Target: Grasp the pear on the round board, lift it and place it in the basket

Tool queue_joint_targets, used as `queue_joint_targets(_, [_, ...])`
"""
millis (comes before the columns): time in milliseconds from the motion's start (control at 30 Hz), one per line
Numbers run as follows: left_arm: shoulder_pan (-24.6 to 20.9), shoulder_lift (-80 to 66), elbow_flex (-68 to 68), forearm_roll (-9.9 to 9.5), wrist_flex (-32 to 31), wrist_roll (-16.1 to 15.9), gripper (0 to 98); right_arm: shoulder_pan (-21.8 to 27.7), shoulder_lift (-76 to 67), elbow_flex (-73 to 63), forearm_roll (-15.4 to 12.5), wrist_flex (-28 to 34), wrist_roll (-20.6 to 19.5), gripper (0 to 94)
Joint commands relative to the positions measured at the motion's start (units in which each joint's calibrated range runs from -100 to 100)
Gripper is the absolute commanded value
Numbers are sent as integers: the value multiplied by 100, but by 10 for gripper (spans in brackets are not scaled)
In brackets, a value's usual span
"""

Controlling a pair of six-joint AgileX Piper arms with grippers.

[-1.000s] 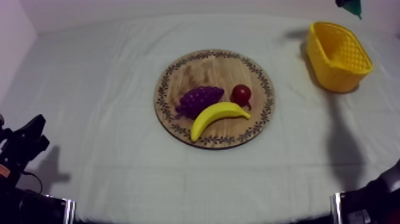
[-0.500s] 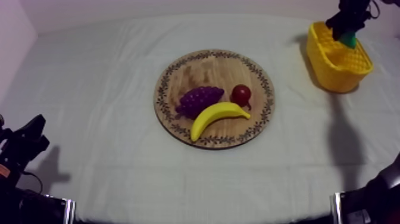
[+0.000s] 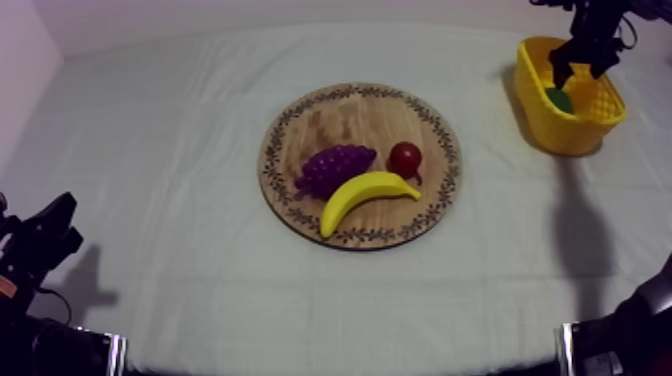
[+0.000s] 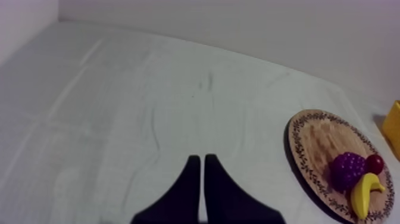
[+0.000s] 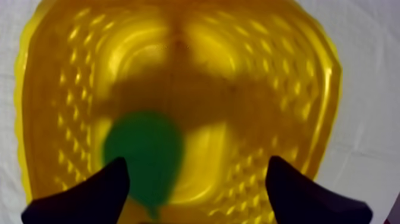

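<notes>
Beneath our right gripper (image 5: pixel 196 171), fingers spread apart, the wrist view shows the pear (image 5: pixel 146 152) lying in the yellow basket (image 5: pixel 324 101).

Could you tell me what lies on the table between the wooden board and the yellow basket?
Only bare cloth, as the top view shows, between the wooden board and the yellow basket; the pear lies in the basket.
</notes>
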Motion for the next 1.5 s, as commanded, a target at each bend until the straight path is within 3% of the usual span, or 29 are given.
queue_joint_targets(0, [-1,0,-2,-2,0,0,1,-11,-96,-54,-8,-2,-11,759])
queue_joint_targets(233, [-1,0,-2,-2,0,0,1,-56,-771,-124,-206,-219,-216,645])
queue_joint_targets(433, [-1,0,-2,-2,0,0,1,-82,-1811,390,-585,-826,-454,568])
queue_joint_targets(567, [-1,0,-2,-2,0,0,1,-69,-2725,1142,-974,-1353,-239,519])
queue_joint_targets(800, [-1,0,-2,-2,0,0,1,-1,-4620,2938,-1827,-2465,203,327])
queue_joint_targets(1033, [-1,0,-2,-2,0,-1,1,-361,-6109,4626,-1937,-2935,211,156])
queue_joint_targets(1333, [-1,0,-2,-2,0,0,1,-565,-7812,6795,-2634,-3849,707,42])
queue_joint_targets(1467, [-1,0,-2,-2,0,0,1,-559,-8614,7714,-2859,-4176,569,17])
